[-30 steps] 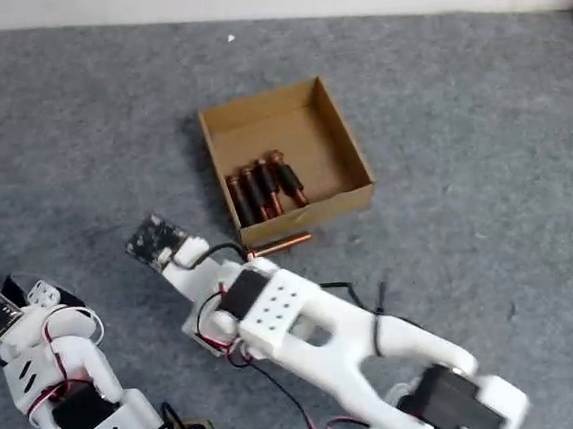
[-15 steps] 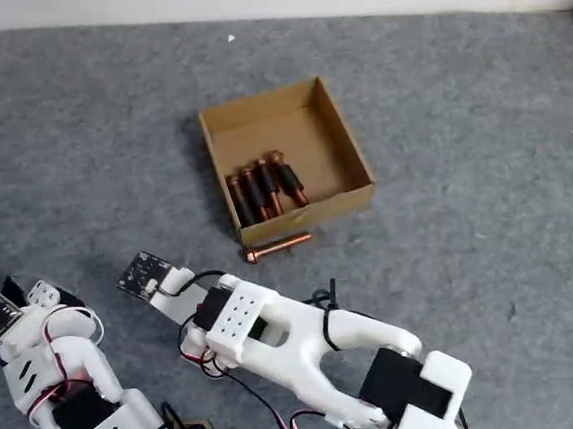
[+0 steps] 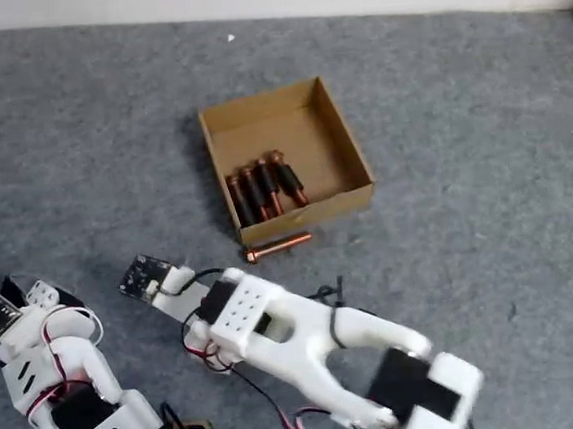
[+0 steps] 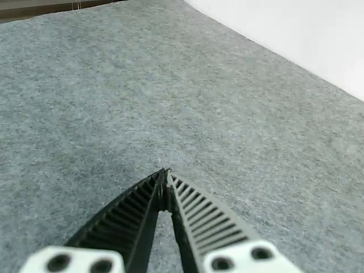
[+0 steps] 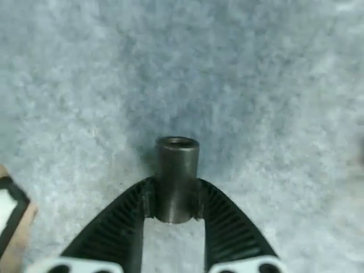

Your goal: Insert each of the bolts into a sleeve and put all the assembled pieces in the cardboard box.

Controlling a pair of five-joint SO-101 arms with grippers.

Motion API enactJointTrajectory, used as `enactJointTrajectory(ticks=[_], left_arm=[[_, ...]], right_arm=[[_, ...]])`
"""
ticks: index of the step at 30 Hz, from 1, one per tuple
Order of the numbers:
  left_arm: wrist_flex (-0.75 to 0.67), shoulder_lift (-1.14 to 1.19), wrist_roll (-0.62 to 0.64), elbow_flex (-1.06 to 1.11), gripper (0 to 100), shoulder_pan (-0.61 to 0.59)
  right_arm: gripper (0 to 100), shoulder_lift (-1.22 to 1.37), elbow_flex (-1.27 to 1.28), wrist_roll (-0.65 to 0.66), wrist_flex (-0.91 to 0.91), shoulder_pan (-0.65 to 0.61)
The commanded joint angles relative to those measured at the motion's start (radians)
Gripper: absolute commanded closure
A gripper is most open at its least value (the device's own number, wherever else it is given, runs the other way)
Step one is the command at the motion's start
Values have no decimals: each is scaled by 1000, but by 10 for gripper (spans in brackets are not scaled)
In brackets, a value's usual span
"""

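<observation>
Right hand (image 5: 174, 192) grips the dark metal cylindrical sleeve (image 5: 176, 168) | left hand (image 4: 165, 181) closed, empty | I see loose copper bolt (image 3: 279, 245) just below brown cardboard box (image 3: 350, 144), frame centre | four assembled pieces (image 3: 264, 188) inside | grey felt surface (image 3: 482, 157) open right

the sleeve (image 5: 176, 173) looks dull dark metal, the bolt (image 3: 279, 245) shiny copper, the cardboard box (image 3: 317, 215) matt.

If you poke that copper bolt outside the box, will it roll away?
Probably a little: the bolt is a round rod lying on its side, though the fuzzy grey mat should slow it. It looks like metal, so likely stiff and heavy for its size. The cardboard box wall close by would likely stop a roll that way.
</observation>
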Motion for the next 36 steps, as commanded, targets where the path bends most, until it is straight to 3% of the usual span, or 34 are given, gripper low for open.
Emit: enactJointTrajectory(ticks=[1, 11, 17, 26, 32, 36], left_arm=[[-21, -10, -11, 10, 993, 70], [5, -7, -11, 8, 994, 323], [166, -7, -11, -30, 994, 552], [364, -4, 8, -156, 994, 812], [364, -4, 64, -179, 994, 929], [321, -2, 66, -179, 994, 1026]], right_arm=[[993, -254, -24, 11, 54, 99], [994, -791, 176, 0, 104, 446], [994, -1010, 463, -140, -70, 662], [994, -1095, 765, -236, -387, 880], [994, -1095, 780, -238, -466, 998], [994, -1095, 780, -308, -469, 1058]])
